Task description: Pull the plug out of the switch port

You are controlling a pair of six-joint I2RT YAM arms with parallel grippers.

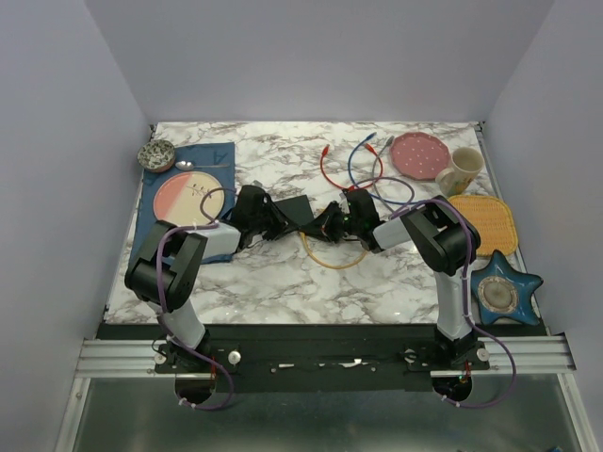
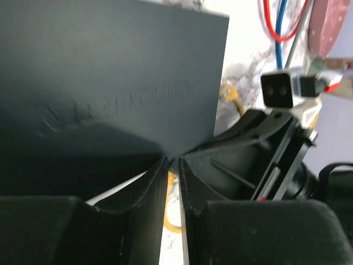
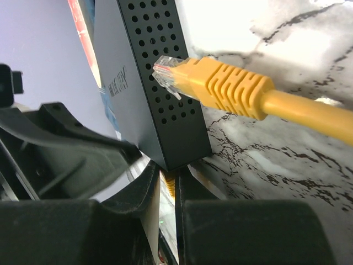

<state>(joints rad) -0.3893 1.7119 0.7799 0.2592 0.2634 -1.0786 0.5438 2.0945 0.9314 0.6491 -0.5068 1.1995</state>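
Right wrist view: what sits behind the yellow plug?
Behind the yellow plug stands the switch, its perforated black side; behind the cable, the marble table. The socket row is hidden.

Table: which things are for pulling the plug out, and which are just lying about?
For the job:
switch, yellow plug, yellow cable, left claw, right claw.

Just lying about:
red cable, blue cable, pink plate, mug, orange mat, blue star dish, spoon.
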